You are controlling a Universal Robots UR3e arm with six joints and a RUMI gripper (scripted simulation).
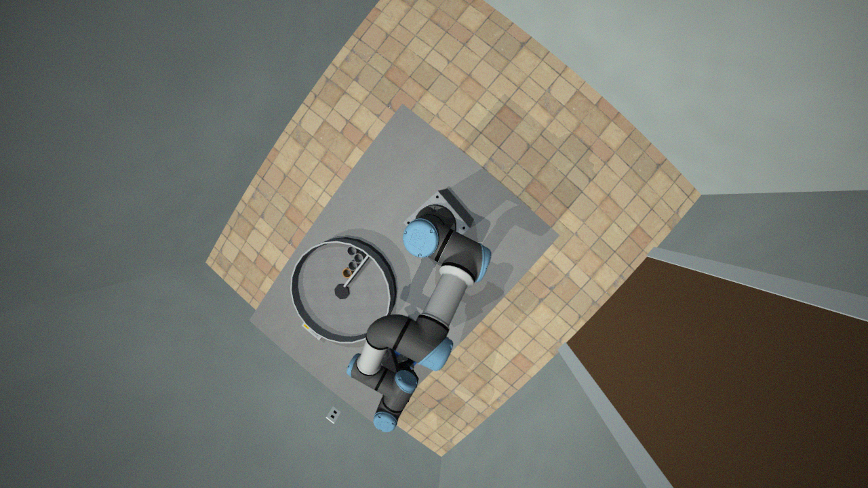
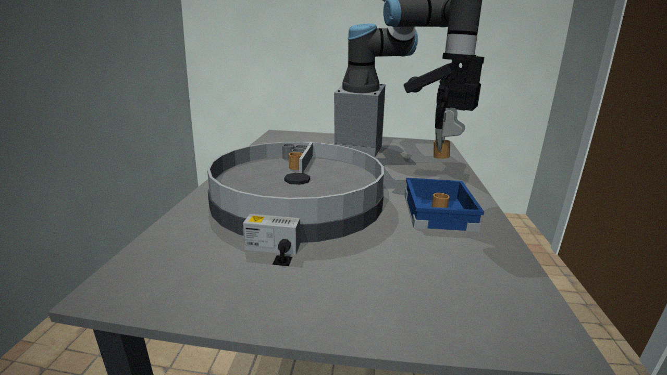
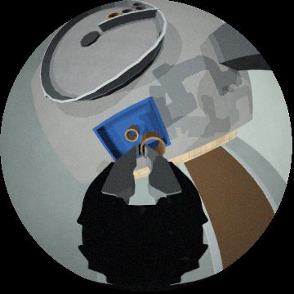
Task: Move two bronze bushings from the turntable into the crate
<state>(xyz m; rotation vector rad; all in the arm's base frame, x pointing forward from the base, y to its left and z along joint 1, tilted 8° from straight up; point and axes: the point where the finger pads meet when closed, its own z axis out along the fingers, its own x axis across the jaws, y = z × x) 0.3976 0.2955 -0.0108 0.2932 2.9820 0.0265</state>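
Observation:
My gripper [image 2: 439,138] [image 3: 141,144] is shut on the wall of a bronze bushing [image 2: 442,149] [image 3: 153,135] and holds it upright in the air. In the wrist view this bushing overlaps the near right edge of the blue crate [image 2: 445,222] [image 3: 116,132]. A second bronze bushing [image 2: 440,200] [image 3: 126,135] stands in the crate. The round turntable [image 2: 298,193] [image 1: 300,293] [image 3: 102,87] carries a third bronze bushing [image 2: 295,160] [image 1: 346,274] [image 3: 113,15] and grey bushings [image 2: 288,148] [image 1: 358,257] beside its divider bar [image 2: 306,157]. In the top view the arm hides the gripper and the crate.
The robot's grey pedestal [image 2: 359,119] stands at the back of the table, between the turntable and the gripper. A control box [image 2: 270,233] with a black lever [image 2: 283,254] sits at the turntable's front. The table's right edge runs close to the crate.

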